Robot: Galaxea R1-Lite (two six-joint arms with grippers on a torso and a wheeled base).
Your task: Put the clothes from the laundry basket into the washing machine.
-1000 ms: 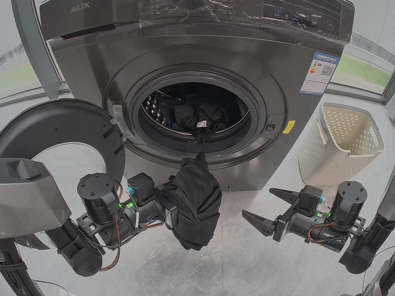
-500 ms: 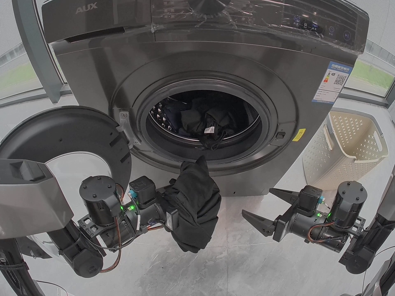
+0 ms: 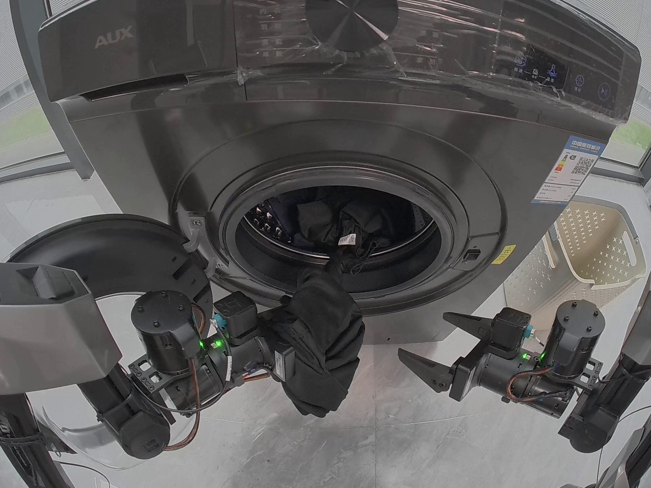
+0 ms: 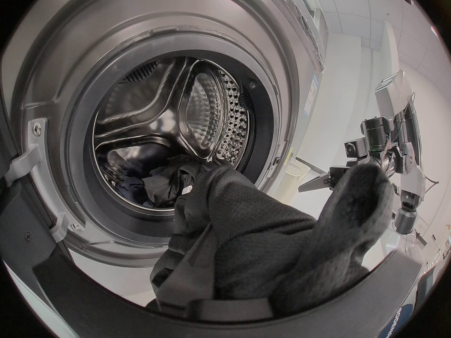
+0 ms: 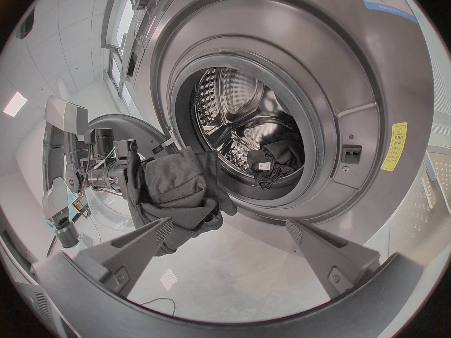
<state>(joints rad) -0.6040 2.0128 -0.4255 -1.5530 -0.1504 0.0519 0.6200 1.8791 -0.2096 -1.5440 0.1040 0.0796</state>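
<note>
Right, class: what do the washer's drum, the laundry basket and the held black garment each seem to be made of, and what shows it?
Drum: probably stainless steel, polished; mirror reflections, punched holes.
Laundry basket: likely moulded plastic, matt cream; perforated lattice walls.
Black garment: soft knit fabric, matt; it drapes and folds, fine texture visible.

1. Head view has closed in on the washing machine (image 3: 380, 137) (camera moved, not the machine).
2. Top tip of the black garment (image 3: 325, 333) now overlaps the door opening's lower lip (image 3: 393, 298); earlier it only just reached it.
3. Laundry basket (image 3: 597, 252) now crowds the machine's right edge.
</note>
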